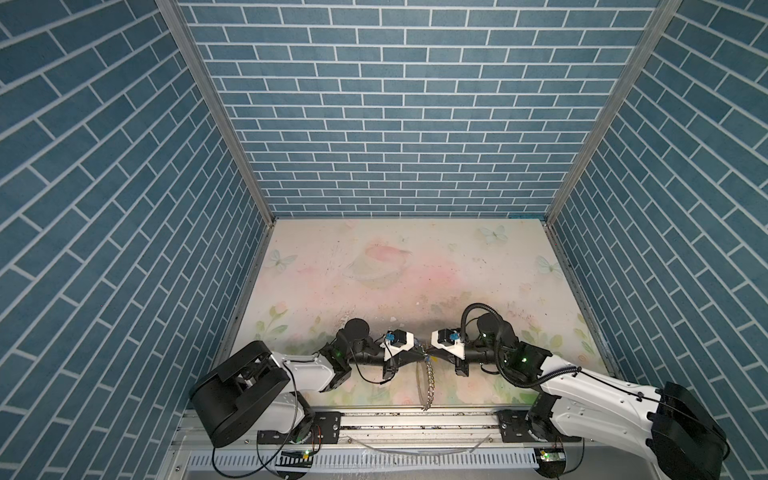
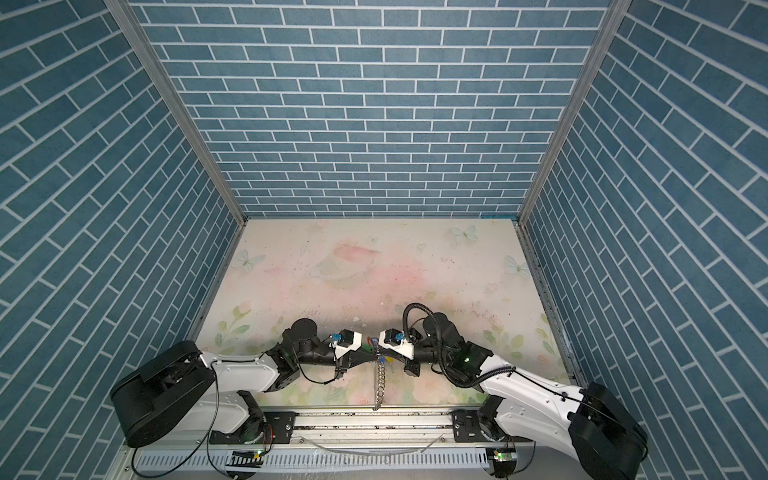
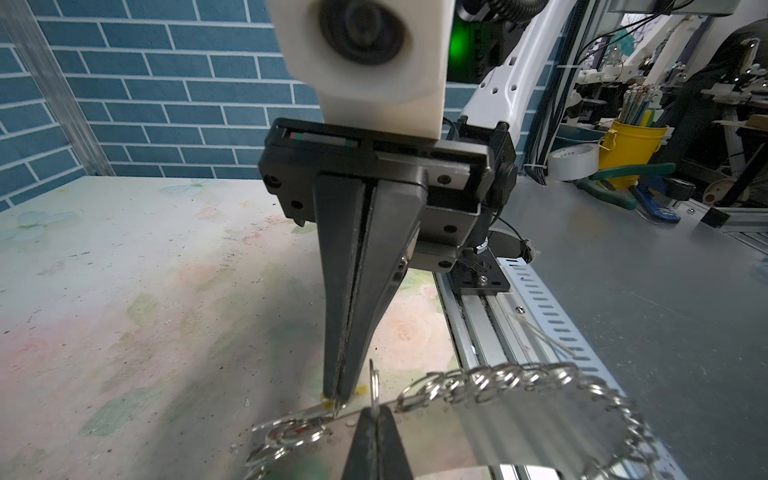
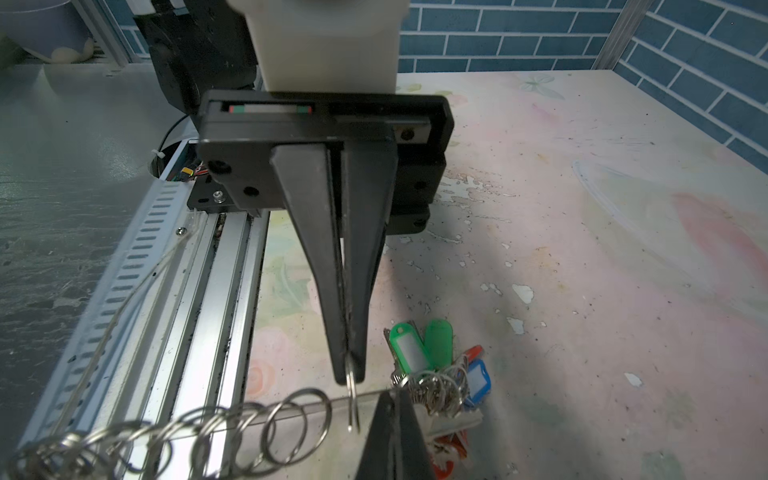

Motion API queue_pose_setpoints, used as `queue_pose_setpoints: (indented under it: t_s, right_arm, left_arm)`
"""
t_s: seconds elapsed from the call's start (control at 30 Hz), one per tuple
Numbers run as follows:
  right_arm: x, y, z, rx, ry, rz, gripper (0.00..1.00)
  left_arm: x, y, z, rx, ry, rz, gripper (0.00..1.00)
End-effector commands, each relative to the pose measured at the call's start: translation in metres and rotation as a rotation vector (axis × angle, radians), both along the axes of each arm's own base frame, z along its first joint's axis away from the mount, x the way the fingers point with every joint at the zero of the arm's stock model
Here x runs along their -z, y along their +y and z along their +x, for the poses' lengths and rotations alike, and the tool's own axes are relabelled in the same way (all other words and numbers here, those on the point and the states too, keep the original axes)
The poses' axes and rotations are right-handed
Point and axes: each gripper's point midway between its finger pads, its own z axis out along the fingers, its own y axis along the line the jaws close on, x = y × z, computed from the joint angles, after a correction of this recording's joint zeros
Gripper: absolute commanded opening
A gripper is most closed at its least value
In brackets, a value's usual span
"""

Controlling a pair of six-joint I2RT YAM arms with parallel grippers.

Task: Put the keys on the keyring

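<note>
The keyring (image 1: 427, 384) (image 2: 379, 384) is a grey plate rimmed with silver wire rings, held up between both arms near the table's front edge. My left gripper (image 3: 376, 409) (image 4: 351, 376) (image 1: 422, 356) is shut on one upright wire ring (image 3: 374, 384) (image 4: 352, 401) of the rim. My right gripper (image 3: 338, 395) (image 4: 392, 395) (image 1: 432, 356) faces it tip to tip, shut. Bits of the yellow tag of the keys (image 3: 360, 389) show on both sides of its fingertips, with a thin metal tip below them. Most of that key is hidden.
Green tags (image 4: 415, 345), a blue tag (image 4: 478, 378) and red tags (image 4: 451, 453) hang in a bunch on rings beside my right gripper. The aluminium rail (image 1: 415, 419) runs along the table's front edge just below the keyring. Blue brick walls close in three sides.
</note>
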Motion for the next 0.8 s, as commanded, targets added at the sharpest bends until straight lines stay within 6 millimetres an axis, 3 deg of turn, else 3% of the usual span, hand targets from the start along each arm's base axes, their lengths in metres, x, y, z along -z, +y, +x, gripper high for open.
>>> queue_pose_setpoints:
  t_s: [0.0, 0.17, 0.4, 0.77]
  right_arm:
    - [-0.019, -0.001, 0.001, 0.004, -0.071, 0.057, 0.00]
    - [-0.036, -0.007, 0.006, 0.071, -0.087, 0.126, 0.00]
    - [-0.036, -0.011, 0.002, 0.094, -0.066, 0.223, 0.00]
    - [-0.030, -0.010, -0.003, 0.064, -0.073, 0.231, 0.00]
  left_arm:
    - [-0.013, -0.001, 0.001, 0.000, -0.047, -0.038, 0.00]
    - [-0.012, 0.001, 0.002, -0.011, -0.072, -0.023, 0.00]
    - [-0.020, 0.004, 0.010, -0.078, -0.087, -0.087, 0.00]
    - [-0.026, 0.003, 0.018, -0.117, -0.070, -0.117, 0.00]
